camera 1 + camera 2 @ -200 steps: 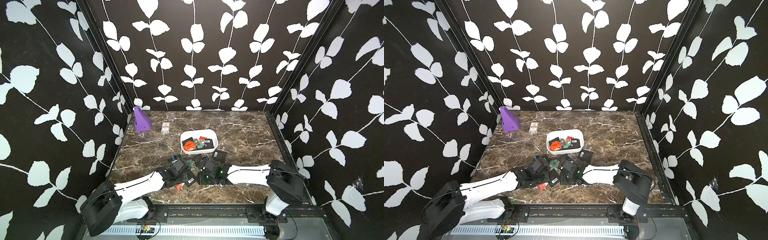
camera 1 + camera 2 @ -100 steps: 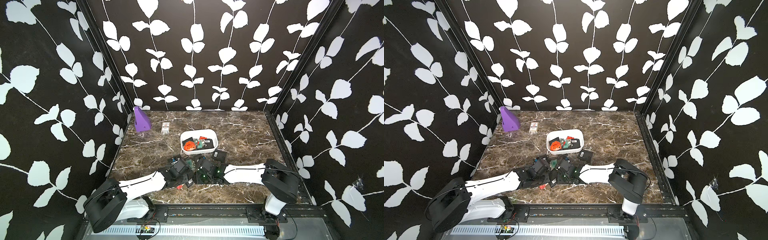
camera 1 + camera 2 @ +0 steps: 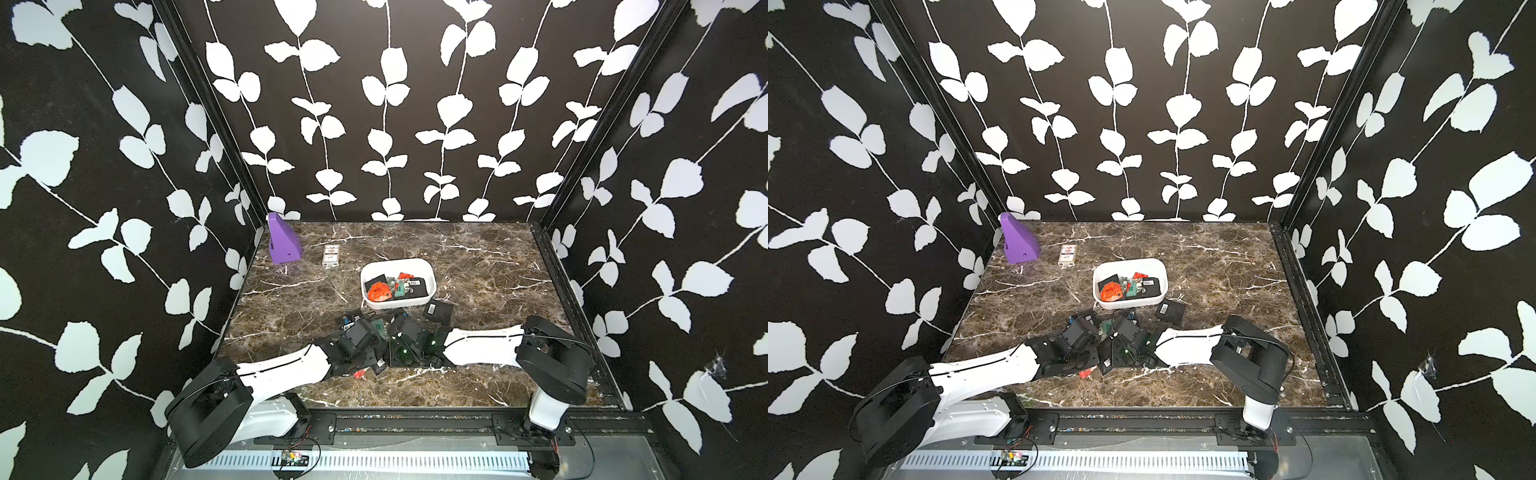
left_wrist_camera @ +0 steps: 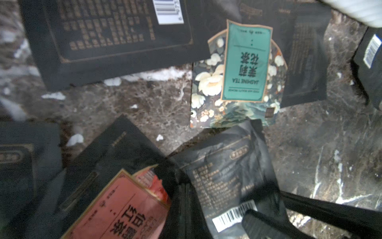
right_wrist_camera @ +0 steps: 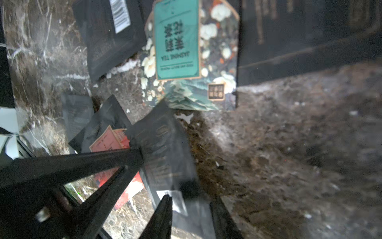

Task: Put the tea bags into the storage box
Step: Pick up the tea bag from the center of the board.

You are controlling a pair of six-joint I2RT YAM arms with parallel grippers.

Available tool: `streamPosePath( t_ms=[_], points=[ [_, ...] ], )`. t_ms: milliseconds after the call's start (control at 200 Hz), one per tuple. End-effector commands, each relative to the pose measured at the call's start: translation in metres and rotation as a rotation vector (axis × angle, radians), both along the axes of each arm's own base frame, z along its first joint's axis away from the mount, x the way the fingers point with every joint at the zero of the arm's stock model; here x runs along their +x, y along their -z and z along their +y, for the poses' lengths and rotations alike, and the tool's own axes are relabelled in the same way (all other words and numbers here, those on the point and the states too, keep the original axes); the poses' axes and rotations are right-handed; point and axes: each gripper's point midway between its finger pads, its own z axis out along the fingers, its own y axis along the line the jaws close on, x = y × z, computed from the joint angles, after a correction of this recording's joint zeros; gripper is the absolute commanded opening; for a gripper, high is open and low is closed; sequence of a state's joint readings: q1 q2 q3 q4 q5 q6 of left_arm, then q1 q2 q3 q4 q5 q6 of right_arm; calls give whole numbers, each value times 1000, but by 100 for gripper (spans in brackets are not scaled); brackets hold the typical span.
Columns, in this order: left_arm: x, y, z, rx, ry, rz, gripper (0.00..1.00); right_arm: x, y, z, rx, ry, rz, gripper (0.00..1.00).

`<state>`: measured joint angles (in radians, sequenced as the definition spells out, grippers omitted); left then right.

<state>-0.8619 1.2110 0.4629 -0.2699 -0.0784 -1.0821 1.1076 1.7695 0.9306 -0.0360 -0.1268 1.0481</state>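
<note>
Currently the tea bags [image 3: 380,328] lie piled just in front of the storage box [image 3: 397,262], which holds several. The closed left gripper [image 5: 135,160] pinches one black sachet [image 5: 165,149] at its corner, and the right gripper [image 5: 190,201] straddles its labelled end, jaws partly apart, grip indeterminate. Both grippers crowd the pile; purple wedge [image 3: 283,241] and white packet [image 3: 331,254] sit far left, bare table [image 3: 478,257] behind the box.

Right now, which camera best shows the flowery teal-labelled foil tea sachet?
The left wrist view: the flowery teal-labelled foil sachet lies nearly whole and sharp, print readable. The right wrist view crops one end of it and is blurrier. In both top views it is only a tiny green patch.
</note>
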Motion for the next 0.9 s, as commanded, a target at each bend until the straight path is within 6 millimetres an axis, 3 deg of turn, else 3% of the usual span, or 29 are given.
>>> streamPosePath(
  t_ms=[0,195,380,405,560,730,895],
  points=[
    [-17,16,18,64,0,71,0,-1,-2,6,-5,-9,-3,24],
    [-6,-4,8,40,26,20,0,2,-16,-1,-25,-12,-41,0],
    [12,-47,5,40,48,-102,0,10,-48,-31,-113,-2,-142,0],
    [14,-53,7,44,46,-124,1,11,-64,-37,-102,5,-172,0],
    [23,-79,13,24,25,-230,14,21,-111,-76,-117,51,-279,0],
    [20,-81,19,15,5,-243,17,51,-161,-100,-46,113,-346,0],
    [16,-74,20,14,6,-215,18,97,-189,-89,48,127,-354,0]
  ],
)
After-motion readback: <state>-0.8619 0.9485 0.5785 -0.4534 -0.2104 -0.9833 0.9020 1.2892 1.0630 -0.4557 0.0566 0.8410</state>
